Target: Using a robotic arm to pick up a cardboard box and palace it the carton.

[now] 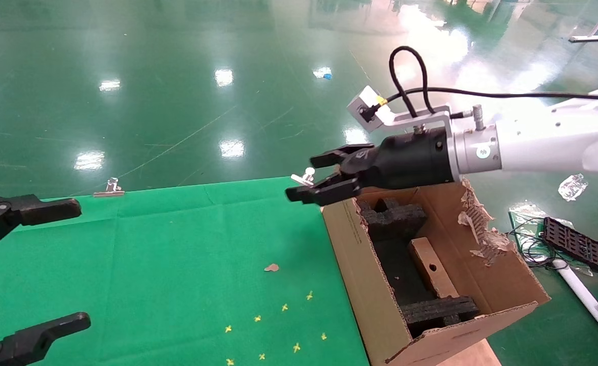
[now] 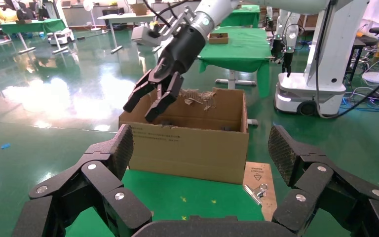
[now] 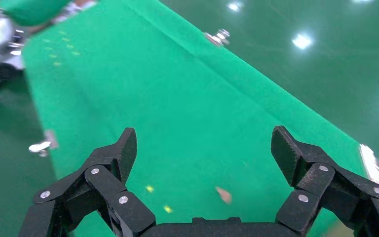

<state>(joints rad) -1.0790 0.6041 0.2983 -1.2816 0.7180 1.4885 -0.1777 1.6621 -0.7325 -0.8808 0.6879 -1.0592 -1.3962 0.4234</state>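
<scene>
The large brown carton [image 1: 360, 284] with torn flaps and black foam inserts stands at the right edge of the green table; it also shows in the left wrist view [image 2: 187, 143]. The small reddish-brown cardboard box [image 1: 434, 269] with a round hole lies inside it between the foam pieces. My right gripper [image 1: 317, 178], on the white robotic arm [image 1: 533, 145], is open and empty, in the air above the carton's left rim; it also shows in the left wrist view [image 2: 148, 101]. My left gripper [image 1: 75, 264] is open and empty at the table's left edge.
The green cloth [image 1: 177, 264] carries small yellow marks [image 1: 283, 307] and a cardboard scrap [image 1: 272, 267]. Metal clips [image 1: 110, 189] hold the cloth's far edge. A black tray and cables [image 1: 576, 244] lie on the floor to the right. Other tables and robots stand behind in the left wrist view.
</scene>
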